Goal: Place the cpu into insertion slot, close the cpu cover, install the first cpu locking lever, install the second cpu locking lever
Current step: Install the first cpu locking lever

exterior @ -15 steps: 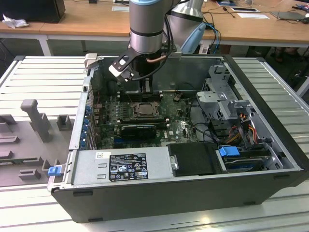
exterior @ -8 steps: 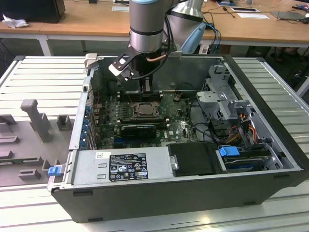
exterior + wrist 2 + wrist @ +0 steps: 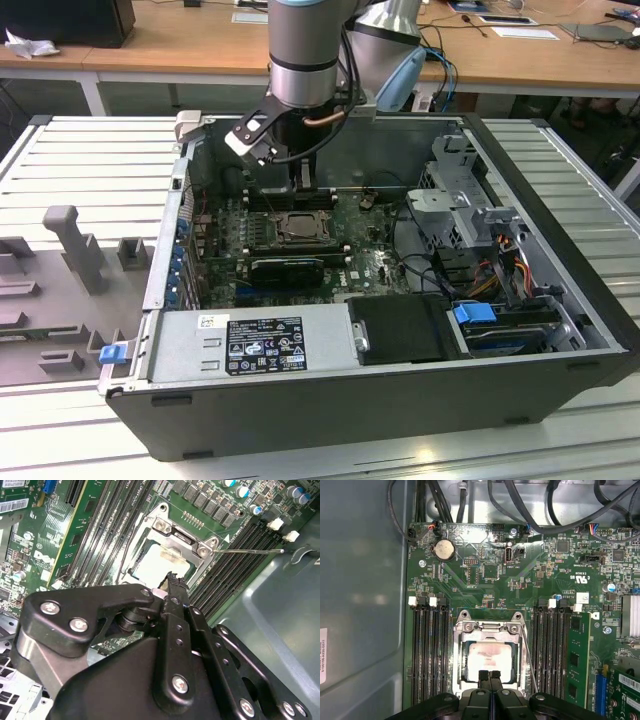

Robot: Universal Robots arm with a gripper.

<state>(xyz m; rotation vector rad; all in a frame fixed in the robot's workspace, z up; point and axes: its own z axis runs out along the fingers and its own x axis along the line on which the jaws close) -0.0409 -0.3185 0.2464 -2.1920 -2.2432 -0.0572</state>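
Observation:
The insertion slot point(image 3: 297, 228) sits on the green board inside the open computer case. The cpu point(image 3: 487, 657) lies in it, its pale metal top showing through the window of the cpu cover point(image 3: 487, 629), which lies flat over it. In the second wrist view the cpu point(image 3: 157, 562) and the cpu cover point(image 3: 186, 539) show just beyond the fingertips. A thin wire locking lever point(image 3: 528, 655) runs along one side of the socket and sticks out past it point(image 3: 250, 551). My gripper point(image 3: 303, 188) hangs over the socket's edge, its fingers point(image 3: 483, 676) pressed together and shut on nothing point(image 3: 172, 579).
Black memory slots point(image 3: 427, 650) flank the socket on both sides. A green memory module stands in front of the socket. Cables and a drive cage point(image 3: 470, 215) fill the case on the exterior view's right. The case wall point(image 3: 360, 605) stands close by.

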